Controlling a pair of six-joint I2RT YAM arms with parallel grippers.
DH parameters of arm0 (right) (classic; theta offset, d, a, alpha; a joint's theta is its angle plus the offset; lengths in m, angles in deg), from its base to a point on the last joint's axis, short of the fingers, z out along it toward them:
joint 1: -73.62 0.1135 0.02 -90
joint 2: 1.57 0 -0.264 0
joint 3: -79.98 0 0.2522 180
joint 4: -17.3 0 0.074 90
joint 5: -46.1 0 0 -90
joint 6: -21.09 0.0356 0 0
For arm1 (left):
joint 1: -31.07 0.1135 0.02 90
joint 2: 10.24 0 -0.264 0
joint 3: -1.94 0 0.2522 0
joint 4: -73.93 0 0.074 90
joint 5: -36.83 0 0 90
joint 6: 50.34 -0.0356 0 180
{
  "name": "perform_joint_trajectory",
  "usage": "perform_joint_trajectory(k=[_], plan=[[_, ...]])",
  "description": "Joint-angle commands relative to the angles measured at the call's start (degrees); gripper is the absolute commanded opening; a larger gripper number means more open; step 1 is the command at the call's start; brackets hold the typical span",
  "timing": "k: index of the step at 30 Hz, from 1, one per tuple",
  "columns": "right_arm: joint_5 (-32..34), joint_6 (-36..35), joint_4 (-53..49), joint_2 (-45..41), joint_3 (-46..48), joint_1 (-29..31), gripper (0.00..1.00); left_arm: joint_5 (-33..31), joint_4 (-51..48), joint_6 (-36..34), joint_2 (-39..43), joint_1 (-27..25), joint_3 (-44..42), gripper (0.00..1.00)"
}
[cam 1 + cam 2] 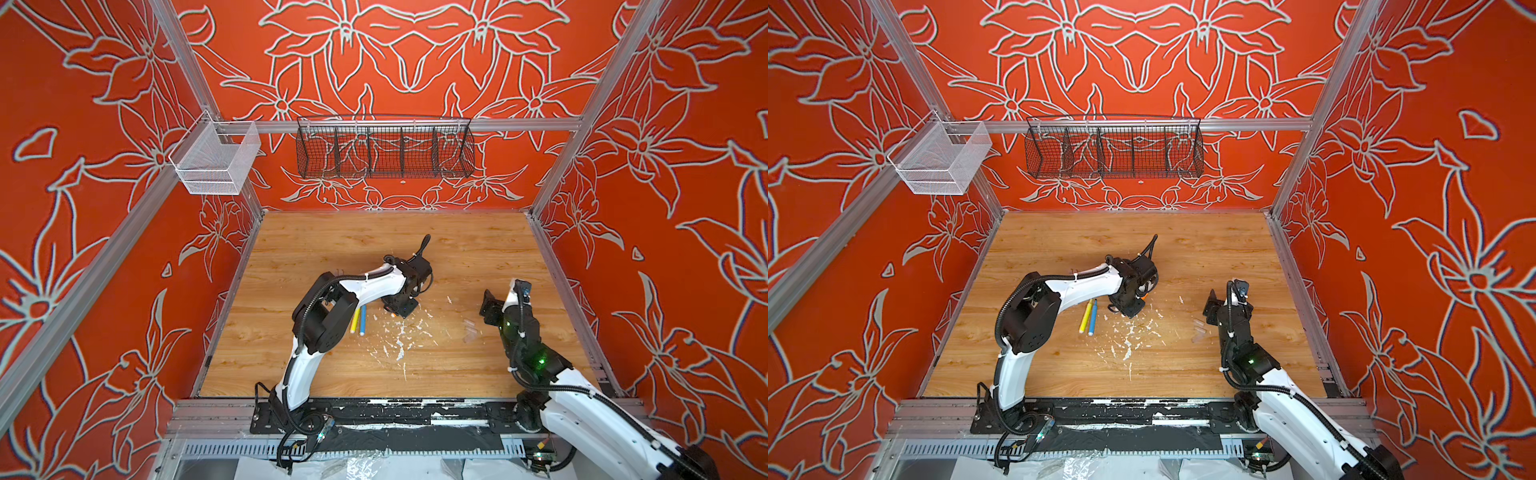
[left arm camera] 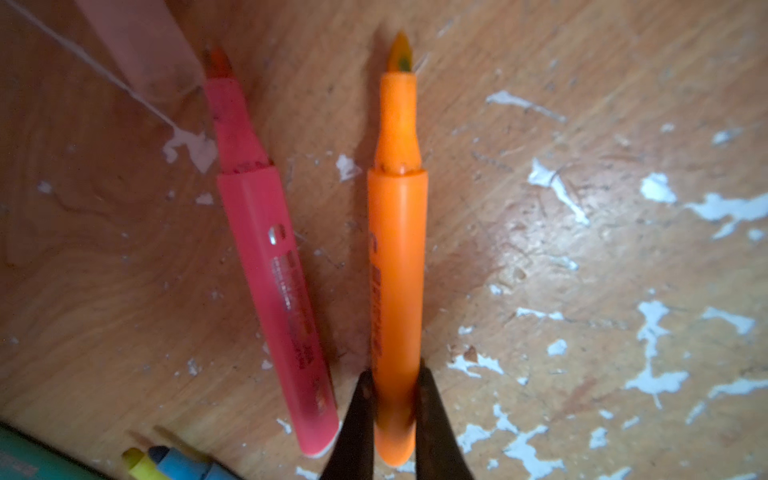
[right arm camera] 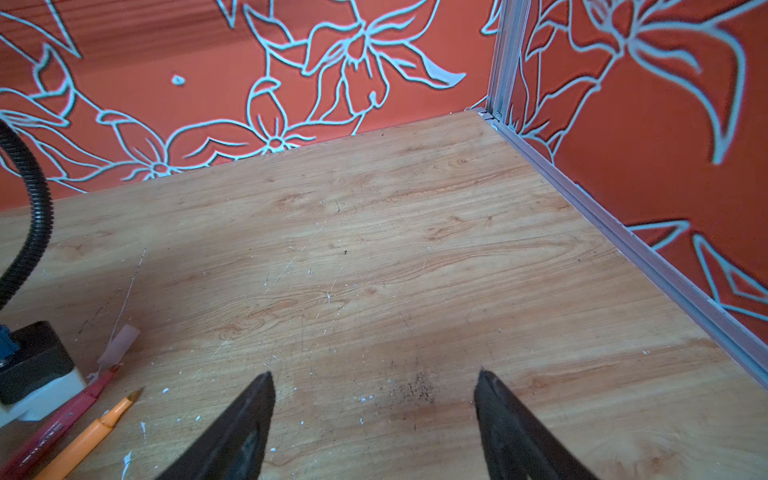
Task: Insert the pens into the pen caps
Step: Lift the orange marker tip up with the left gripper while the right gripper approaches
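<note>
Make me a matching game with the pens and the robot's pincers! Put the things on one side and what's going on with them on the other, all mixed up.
Things:
1. orange pen
2. pink pen
3. yellow pen
4. right pincer

What's going on:
A. open, holding nothing
B. lying right beside the blue pen
C. pinched in the left pincer
D. lying loose, with a clear cap near its tip

Pairs: 1-C, 2-D, 3-B, 4-A
</note>
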Motion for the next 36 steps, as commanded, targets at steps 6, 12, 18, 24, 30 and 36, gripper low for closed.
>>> perform_joint_trajectory(k=[6, 12, 18, 24, 30, 36], plan=[[-0.81, 4.42, -4.42, -1.38, -1.83, -0.12, 0.83, 5.71, 12.52, -2.46, 15.83, -0.1, -6.32, 0.0], [-24.12, 16.15, -11.06, -1.74, -12.2, -0.05, 0.77, 9.9, 24.05, -2.24, 28.83, -0.26, -11.23, 0.0], [-41.23, 25.59, 3.33, -5.77, -6.95, 4.23, 0.75, 13.6, 37.37, -4.33, 40.74, -3.77, -25.2, 0.0], [-39.38, 25.45, 3.1, -13.27, -8.19, 11.33, 0.78, 15.21, 32.91, -2.91, 40.32, -4.92, -21.35, 0.0], [-34.61, 24.94, 6.93, -9.98, -7.15, 17.14, 0.75, 9.73, 28.67, -2.86, 42.5, -8.66, -22.53, 0.0], [-32.19, 23.29, 7.51, -2.64, -10.98, 20.74, 0.65, 13.01, 28.08, -3.0, 44.35, -10.38, -25.1, 0.0]])
